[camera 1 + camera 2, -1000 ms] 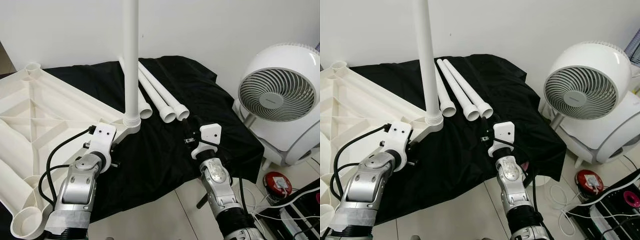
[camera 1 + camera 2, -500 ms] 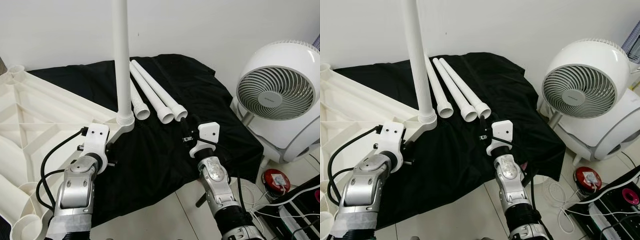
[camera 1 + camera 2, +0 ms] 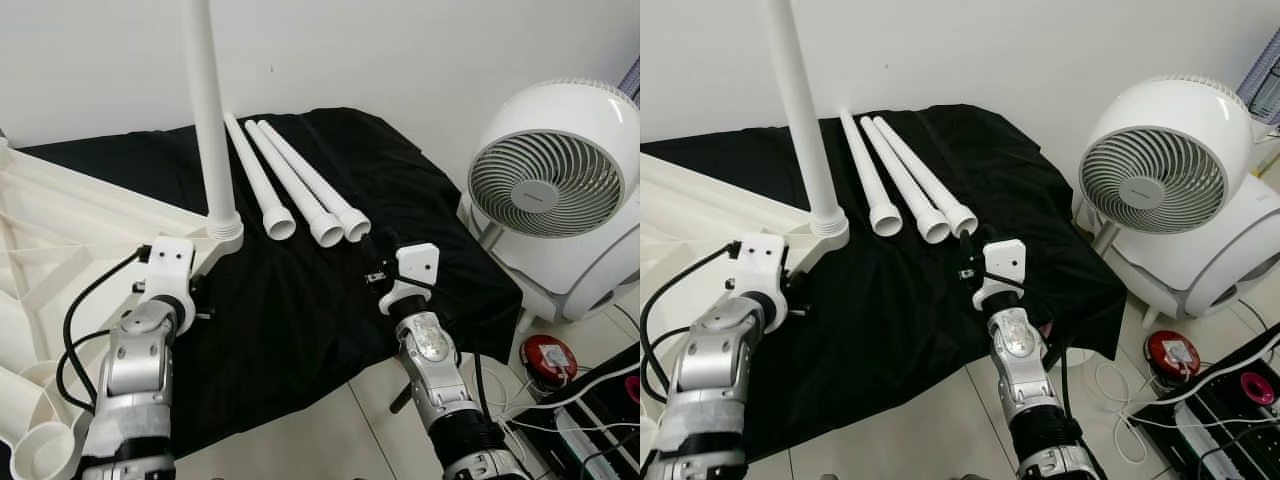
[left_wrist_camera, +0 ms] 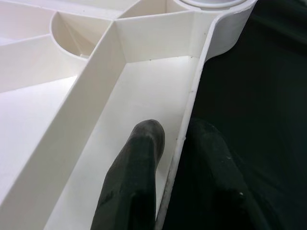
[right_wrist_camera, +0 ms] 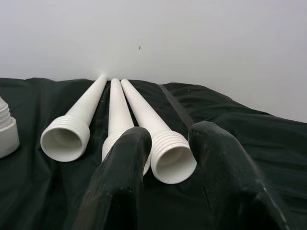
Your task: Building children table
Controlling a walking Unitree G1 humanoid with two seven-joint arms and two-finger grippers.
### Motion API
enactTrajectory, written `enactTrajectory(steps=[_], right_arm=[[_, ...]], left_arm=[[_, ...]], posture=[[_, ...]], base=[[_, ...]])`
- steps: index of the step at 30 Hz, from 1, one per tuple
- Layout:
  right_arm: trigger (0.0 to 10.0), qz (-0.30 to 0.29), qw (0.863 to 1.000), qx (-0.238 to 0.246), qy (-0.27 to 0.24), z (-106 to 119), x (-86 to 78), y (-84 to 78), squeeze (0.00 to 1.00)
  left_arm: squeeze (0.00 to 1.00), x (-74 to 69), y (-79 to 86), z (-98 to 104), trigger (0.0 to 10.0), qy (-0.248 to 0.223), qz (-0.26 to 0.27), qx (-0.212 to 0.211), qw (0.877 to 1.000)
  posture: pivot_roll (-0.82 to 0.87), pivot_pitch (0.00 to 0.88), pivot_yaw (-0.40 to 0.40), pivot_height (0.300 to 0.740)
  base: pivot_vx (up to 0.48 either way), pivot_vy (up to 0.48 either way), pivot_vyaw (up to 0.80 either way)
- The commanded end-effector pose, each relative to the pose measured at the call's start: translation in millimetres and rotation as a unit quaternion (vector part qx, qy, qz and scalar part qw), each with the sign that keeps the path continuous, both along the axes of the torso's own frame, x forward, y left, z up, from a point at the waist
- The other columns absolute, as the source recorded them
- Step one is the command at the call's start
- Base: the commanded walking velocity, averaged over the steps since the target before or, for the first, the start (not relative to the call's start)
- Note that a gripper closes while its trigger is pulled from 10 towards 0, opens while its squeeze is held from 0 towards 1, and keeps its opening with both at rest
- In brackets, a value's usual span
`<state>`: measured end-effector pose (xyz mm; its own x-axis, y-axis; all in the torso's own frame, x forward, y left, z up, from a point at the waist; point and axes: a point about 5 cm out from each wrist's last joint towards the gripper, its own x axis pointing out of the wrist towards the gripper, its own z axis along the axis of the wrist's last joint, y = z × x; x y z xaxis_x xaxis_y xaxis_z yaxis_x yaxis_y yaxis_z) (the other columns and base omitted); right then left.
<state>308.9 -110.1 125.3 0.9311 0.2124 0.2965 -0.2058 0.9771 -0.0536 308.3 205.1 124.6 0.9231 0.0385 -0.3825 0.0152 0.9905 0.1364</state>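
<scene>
My view has swung rightwards; left gripper (image 4: 173, 143) straddles the ribbed white tabletop (image 3: 60, 240) rim, right gripper (image 5: 165, 143) parted before three threaded legs (image 3: 300, 180).

Home room: floor fan (image 3: 545, 190), tiles (image 3: 330, 440)

Plain white wall (image 3: 420, 50) behind; black cloth (image 3: 300, 300) spread over a table, reaching the wall; large white round fan (image 3: 555, 190) just right of the cloth; pale tiled floor (image 3: 330, 440) in front of the cloth; red round device (image 3: 553, 362) and white cables (image 3: 590, 400) below the fan.
</scene>
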Motion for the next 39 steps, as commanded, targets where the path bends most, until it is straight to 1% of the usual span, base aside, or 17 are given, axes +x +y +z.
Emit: enactTrajectory(steps=[1,6,7,8,9,10,14,16,18,19,20,26,27,29,35,37,39], right_arm=[[10.0,-0.006,1.000,-0.001,-0.007,2.4,1.3,-2.7,0.00],[10.0,-0.008,1.000,-0.002,-0.007,1.7,0.6,-3.8,0.00],[10.0,-0.006,1.000,-0.004,-0.006,1.0,-0.3,-3.0,0.00],[10.0,-0.006,1.000,-0.004,-0.006,1.0,-0.3,-3.0,0.00],[10.0,-0.006,1.000,-0.004,-0.006,0.9,-0.5,-2.9,0.00],[10.0,-0.006,1.000,-0.004,-0.006,0.9,-0.6,-2.9,0.00],[10.0,-0.006,1.000,-0.004,-0.006,1.0,-0.6,-3.0,0.00],[10.0,-0.007,1.000,-0.005,-0.005,0.6,-1.0,-3.2,0.00],[10.0,-0.007,1.000,-0.005,-0.005,0.6,-1.0,-3.2,0.00],[10.0,-0.007,1.000,-0.005,-0.005,0.5,-1.2,-3.1,0.00],[10.0,-0.006,1.000,-0.005,-0.005,0.4,-1.4,-2.7,0.00],[10.0,-0.004,1.000,-0.004,-0.004,0.0,-1.7,-1.8,0.00],[10.0,-0.003,1.000,-0.003,-0.003,-0.8,-2.4,-1.0,0.00],[10.0,-0.002,1.000,-0.004,-0.003,-1.2,-3.0,-0.8,0.00],[10.0,0.000,1.000,-0.003,-0.002,-1.8,-3.9,0.1,0.00],[10.0,0.001,1.000,-0.004,-0.003,-1.6,-4.2,0.4,0.00],[10.0,0.003,1.000,-0.005,-0.004,-1.3,-4.4,0.0,0.00]], left_arm=[[0.00,-5.3,35.2,-0.7,0.0,-0.018,0.200,0.089,0.976],[0.00,6.7,26.7,5.7,0.4,-0.035,0.175,0.084,0.980],[0.00,13.1,13.7,9.9,2.8,-0.048,0.148,0.066,0.986],[0.00,13.1,13.7,9.9,2.8,-0.048,0.148,0.066,0.986],[0.00,16.6,4.7,12.4,10.0,-0.059,0.121,0.057,0.989],[0.00,20.2,-9.4,17.3,10.0,-0.080,0.079,0.043,0.993],[0.00,21.7,-14.9,19.3,10.0,-0.090,0.063,0.037,0.993],[0.00,19.1,-42.2,24.2,10.0,-0.122,-0.032,0.026,0.992],[0.00,19.1,-42.2,24.2,10.0,-0.122,-0.032,0.026,0.992],[0.00,17.1,-51.3,25.1,10.0,-0.132,-0.065,0.022,0.989],[1.00,13.9,-59.3,25.3,10.0,-0.137,-0.099,0.014,0.986],[1.00,11.0,-66.0,25.6,10.0,-0.142,-0.133,0.011,0.981],[0.04,9.9,-65.1,30.1,10.0,-0.154,-0.149,0.025,0.977],[0.00,9.9,-62.7,32.7,10.0,-0.162,-0.148,0.033,0.975],[0.00,10.9,-51.4,45.1,10.0,-0.197,-0.146,0.051,0.968],[0.00,11.9,-36.1,53.0,10.0,-0.215,-0.159,0.086,0.960],[0.00,13.1,-17.8,56.8,10.0,-0.211,-0.169,0.092,0.958]], posture=[[0.01,0.000,-0.021,0.740],[0.01,0.001,-0.021,0.740],[0.01,0.001,-0.021,0.740],[0.01,0.001,-0.021,0.740],[0.01,0.004,-0.020,0.740],[0.01,0.004,-0.020,0.740],[0.01,0.004,-0.020,0.740],[0.01,0.009,-0.019,0.740],[0.01,0.009,-0.019,0.740],[0.01,0.009,-0.019,0.740],[0.02,0.010,-0.020,0.740],[0.02,0.011,-0.020,0.740],[0.02,0.010,-0.019,0.740],[0.02,0.010,-0.020,0.740],[0.02,0.009,-0.024,0.740],[0.03,0.009,-0.024,0.740],[0.03,0.008,-0.025,0.740]], base=[[0.000,0.000,0.00],[0.000,0.000,0.00],[0.000,0.000,0.00],[0.000,0.000,0.00],[0.000,0.000,0.00],[0.000,0.000,0.00],[0.000,0.000,0.00],[0.000,0.000,0.00],[0.000,0.000,0.00],[0.000,0.000,0.00],[0.000,0.000,0.00],[0.000,0.000,0.00],[0.000,0.000,0.00],[0.000,0.000,0.00],[0.000,0.000,0.00],[0.000,0.000,0.00],[0.000,0.000,0.00]])
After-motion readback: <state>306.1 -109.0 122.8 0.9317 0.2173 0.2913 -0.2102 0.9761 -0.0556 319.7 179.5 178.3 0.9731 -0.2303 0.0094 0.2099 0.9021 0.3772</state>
